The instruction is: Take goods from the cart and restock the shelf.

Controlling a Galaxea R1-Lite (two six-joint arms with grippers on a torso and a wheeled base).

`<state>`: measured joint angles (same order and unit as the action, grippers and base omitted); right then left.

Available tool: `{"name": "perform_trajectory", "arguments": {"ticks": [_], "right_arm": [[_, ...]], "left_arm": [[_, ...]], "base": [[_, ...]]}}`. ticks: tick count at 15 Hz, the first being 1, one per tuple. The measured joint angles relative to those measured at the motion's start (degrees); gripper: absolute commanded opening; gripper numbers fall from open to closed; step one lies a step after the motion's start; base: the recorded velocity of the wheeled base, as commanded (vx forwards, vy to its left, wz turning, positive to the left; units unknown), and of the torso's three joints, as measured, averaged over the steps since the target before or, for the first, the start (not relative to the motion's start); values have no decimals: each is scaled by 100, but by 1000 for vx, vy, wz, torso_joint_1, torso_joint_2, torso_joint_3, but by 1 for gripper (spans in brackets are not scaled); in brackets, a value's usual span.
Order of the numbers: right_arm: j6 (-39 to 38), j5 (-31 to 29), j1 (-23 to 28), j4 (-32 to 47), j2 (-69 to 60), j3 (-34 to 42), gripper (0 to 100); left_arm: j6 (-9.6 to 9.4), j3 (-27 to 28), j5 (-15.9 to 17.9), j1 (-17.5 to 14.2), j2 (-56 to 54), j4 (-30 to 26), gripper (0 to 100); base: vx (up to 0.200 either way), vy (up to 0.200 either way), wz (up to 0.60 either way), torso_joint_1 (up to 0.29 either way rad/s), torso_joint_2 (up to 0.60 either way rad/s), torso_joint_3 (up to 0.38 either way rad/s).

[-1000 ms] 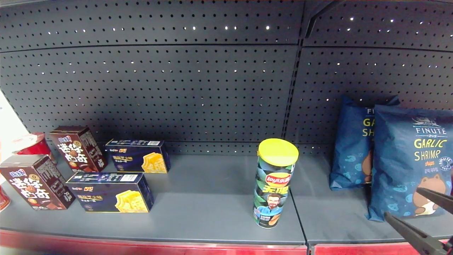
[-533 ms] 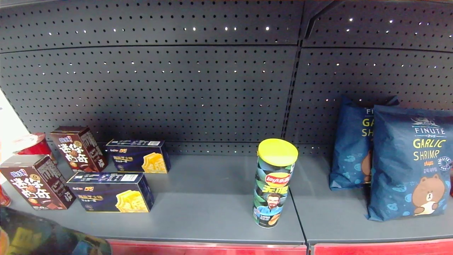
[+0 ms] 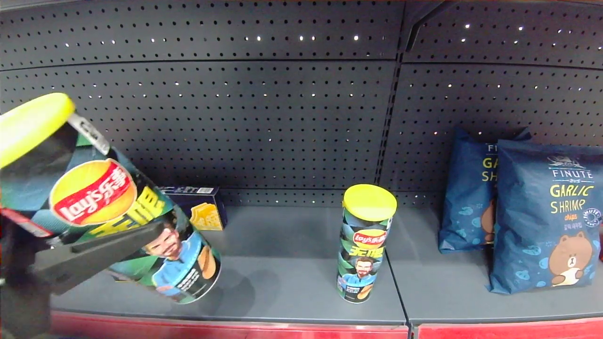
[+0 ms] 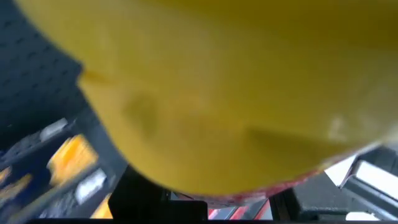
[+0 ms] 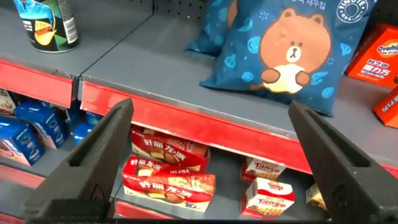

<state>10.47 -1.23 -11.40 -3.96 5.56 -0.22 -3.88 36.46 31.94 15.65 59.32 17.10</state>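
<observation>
My left pincer (image 3: 136, 235) clamped a tilted chips can (image 3: 94, 197) over the shelf (image 3: 292, 273), near left; my right pincer (image 5: 211, 112) gaped empty.

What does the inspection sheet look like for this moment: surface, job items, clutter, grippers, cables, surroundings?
surface: grey shelf with a red front edge, open space in the middle.
job's things: held chip can, tilted over the shelf's left front; standing chip can, upright near the centre seam.
clutter: navy box partly behind the held can; blue chip bags upright at the right; orange boxes beside them.
grippers: left gripper shut on the held chip can; right gripper open, holding nothing, in front of the shelf edge.
cables: nothing seen.
surroundings: perforated back panel; lower shelf boxes below the red edge.
</observation>
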Motion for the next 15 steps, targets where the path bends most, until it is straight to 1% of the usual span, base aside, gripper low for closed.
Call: {"name": "perform_trajectory", "arguments": {"ticks": [2,3,6,9,11,13,14,15], "right_arm": [[-2,-7,0,0,-27,11,100],[-2,-10,0,2,-33,12,100],[1,-10,0,2,-39,17,100],[30,-22,0,2,-39,22,100],[33,-24,-1,5,-39,22,100],[59,-43,-1,5,-39,22,100],[85,-68,-1,5,-39,22,100],[124,-106,0,0,-38,22,100]], "left_arm": [[35,182,40,138,658,435,0],[38,308,115,176,1017,631,0],[33,808,336,217,1974,987,0],[2,1307,635,226,2807,1045,0],[-17,1510,766,226,3185,1053,0],[-44,1797,1007,232,3613,1067,0],[-105,1913,1040,234,3817,1079,0],[-258,2042,1064,236,4040,1112,0]], "base": [[0,0,0,0,0,0],[0,0,0,0,0,0],[0,0,0,0,0,0],[0,0,0,0,0,0],[0,0,0,0,0,0],[0,0,0,0,0,0],[0,0,0,0,0,0],[0,0,0,0,0,0]]}}
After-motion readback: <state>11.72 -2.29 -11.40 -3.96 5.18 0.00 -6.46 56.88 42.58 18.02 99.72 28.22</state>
